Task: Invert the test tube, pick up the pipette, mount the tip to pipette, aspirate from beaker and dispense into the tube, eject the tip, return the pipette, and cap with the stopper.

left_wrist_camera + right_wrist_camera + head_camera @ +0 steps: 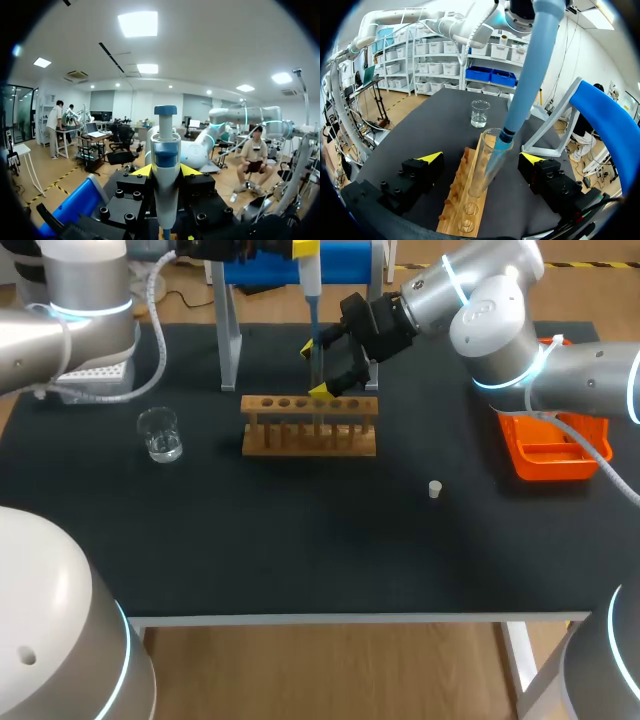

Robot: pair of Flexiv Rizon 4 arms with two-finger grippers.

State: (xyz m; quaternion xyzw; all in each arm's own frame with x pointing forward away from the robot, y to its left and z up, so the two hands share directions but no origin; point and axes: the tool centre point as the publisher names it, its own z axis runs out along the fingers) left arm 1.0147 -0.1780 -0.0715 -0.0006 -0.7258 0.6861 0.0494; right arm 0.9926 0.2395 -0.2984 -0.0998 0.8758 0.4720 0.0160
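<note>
My left gripper [166, 172] is shut on the blue and white pipette [166, 160], held upright above the back of the table [310, 285]. Its blue tip [496, 152] dips into the mouth of the glass test tube [485, 172], which stands upright in the wooden rack [310, 426]. My right gripper [482, 159] is open with one finger on each side of the tube, neither touching it; in the head view this gripper [318, 368] hangs just behind the rack. The beaker [160, 434] with a little clear liquid stands left of the rack. The small white stopper [435, 489] lies right of the rack.
An orange tray [552, 452] sits at the right edge under my right arm. The blue pipette stand on grey legs [230, 340] rises behind the rack. A white tip box [95, 374] lies at the back left under my left arm.
</note>
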